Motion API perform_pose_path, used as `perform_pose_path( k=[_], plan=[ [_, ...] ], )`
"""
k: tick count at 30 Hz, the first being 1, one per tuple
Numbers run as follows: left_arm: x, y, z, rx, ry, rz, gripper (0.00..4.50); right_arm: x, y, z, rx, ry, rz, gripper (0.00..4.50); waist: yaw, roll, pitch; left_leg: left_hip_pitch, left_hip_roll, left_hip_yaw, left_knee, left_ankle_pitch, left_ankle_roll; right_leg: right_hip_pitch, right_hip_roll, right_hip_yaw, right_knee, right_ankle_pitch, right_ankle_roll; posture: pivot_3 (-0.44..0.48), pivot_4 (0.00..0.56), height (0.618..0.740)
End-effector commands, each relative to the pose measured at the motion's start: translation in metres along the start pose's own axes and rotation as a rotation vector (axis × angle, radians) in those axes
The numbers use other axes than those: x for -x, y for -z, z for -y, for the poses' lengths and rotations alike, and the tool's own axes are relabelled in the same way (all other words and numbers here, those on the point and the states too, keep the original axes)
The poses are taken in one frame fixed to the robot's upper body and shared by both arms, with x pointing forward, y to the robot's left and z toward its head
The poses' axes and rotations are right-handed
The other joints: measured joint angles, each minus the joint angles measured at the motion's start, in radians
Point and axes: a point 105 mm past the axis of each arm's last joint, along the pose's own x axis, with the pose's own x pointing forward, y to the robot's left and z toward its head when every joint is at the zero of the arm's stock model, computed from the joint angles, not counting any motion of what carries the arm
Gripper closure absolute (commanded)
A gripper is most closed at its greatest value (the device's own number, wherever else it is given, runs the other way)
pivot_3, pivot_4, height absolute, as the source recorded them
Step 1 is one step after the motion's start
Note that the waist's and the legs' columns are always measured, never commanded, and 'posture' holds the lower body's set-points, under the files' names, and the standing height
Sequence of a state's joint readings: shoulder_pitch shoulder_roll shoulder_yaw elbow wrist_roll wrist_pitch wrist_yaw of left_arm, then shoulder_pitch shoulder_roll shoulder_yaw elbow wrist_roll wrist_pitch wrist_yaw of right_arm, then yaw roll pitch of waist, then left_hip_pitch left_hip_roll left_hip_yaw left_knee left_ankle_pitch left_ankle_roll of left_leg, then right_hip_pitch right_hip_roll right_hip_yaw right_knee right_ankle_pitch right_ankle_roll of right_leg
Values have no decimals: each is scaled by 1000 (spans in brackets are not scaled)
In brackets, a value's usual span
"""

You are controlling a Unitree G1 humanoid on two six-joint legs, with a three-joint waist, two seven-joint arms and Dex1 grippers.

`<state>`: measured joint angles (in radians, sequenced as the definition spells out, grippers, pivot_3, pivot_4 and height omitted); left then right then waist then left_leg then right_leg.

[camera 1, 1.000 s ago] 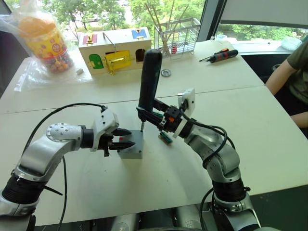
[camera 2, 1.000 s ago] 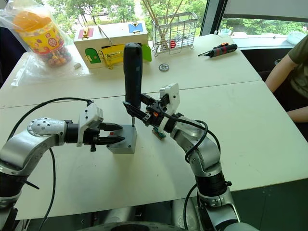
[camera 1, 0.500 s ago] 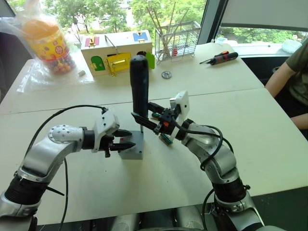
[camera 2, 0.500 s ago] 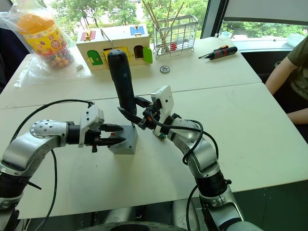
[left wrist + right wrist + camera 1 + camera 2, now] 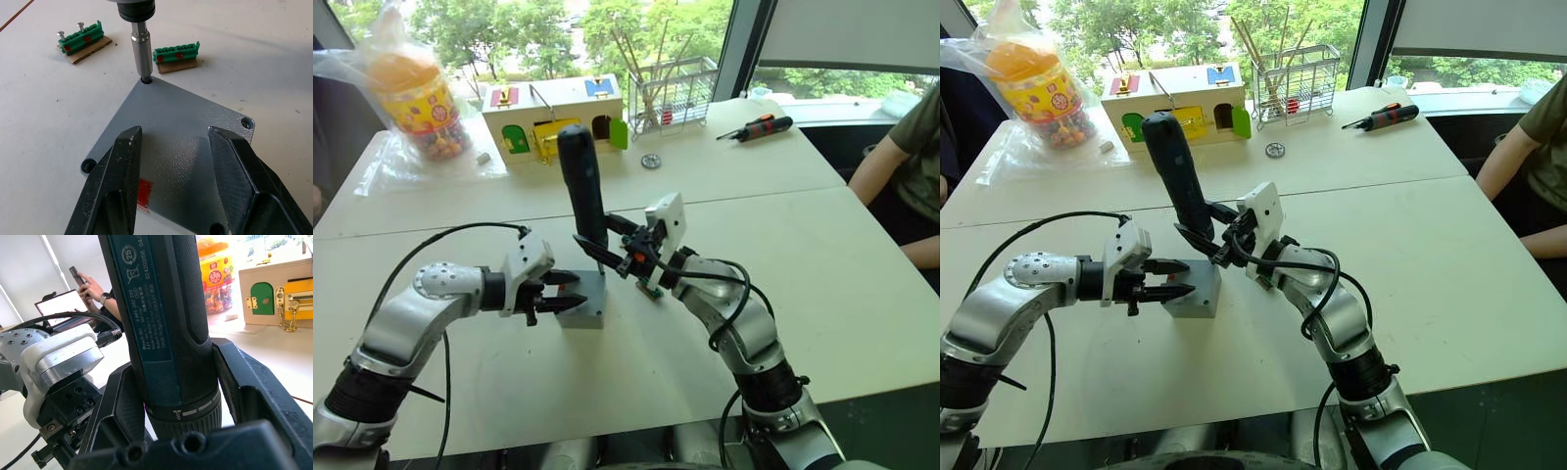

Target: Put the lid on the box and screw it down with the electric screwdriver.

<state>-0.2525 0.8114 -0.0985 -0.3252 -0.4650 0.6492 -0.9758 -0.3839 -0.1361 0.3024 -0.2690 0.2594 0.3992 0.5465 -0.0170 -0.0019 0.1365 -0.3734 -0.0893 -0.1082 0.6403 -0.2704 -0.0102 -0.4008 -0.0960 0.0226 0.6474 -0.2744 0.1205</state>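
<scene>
The grey box (image 5: 587,311) sits on the white table with the lid (image 5: 181,132) lying flat on top of it. My left gripper (image 5: 570,291) is open, its fingers (image 5: 122,171) spread over the lid's near edge on the box's left side. My right gripper (image 5: 605,235) is shut on the electric screwdriver (image 5: 582,191), low on its thick black body (image 5: 166,323). The tool stands nearly upright, its top leaning a little to my left. Its metal bit (image 5: 141,54) is seated in the lid's far corner hole.
Two green terminal blocks (image 5: 80,39) (image 5: 177,53) on cardboard lie just beyond the box. Further back are a wooden box with coloured doors (image 5: 553,113), a wire basket (image 5: 675,83), a manual screwdriver (image 5: 759,125) and a bagged jar (image 5: 416,98). A person (image 5: 911,166) sits at the right.
The screwdriver's top has swung from leaning right to leaning left while its bit stays at the lid's corner. My left gripper has stayed at the box. The head camera has shifted.
</scene>
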Motion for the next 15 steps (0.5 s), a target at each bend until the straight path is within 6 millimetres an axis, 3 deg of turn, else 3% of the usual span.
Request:
perform_pose_path(
  k=[1, 15],
  plan=[
    [-2, 10, 1, 26, 1, -41, 2349, 7, 32, -3, -81, 0, -101, 2710, 1, 0, -1, 0, 0, 0, 0, 0, 0, 0, 0, 0, 0, 0, 0, 0, 150, 740],
    [-6, 7, 0, -16, 20, -54, 2349, 15, 47, -6, -48, -10, -143, 2710, 3, 0, -1, 1, 0, 0, -2, 0, 0, 1, 0, 0, -2, 0, 0, 0, 150, 740]
  ],
)
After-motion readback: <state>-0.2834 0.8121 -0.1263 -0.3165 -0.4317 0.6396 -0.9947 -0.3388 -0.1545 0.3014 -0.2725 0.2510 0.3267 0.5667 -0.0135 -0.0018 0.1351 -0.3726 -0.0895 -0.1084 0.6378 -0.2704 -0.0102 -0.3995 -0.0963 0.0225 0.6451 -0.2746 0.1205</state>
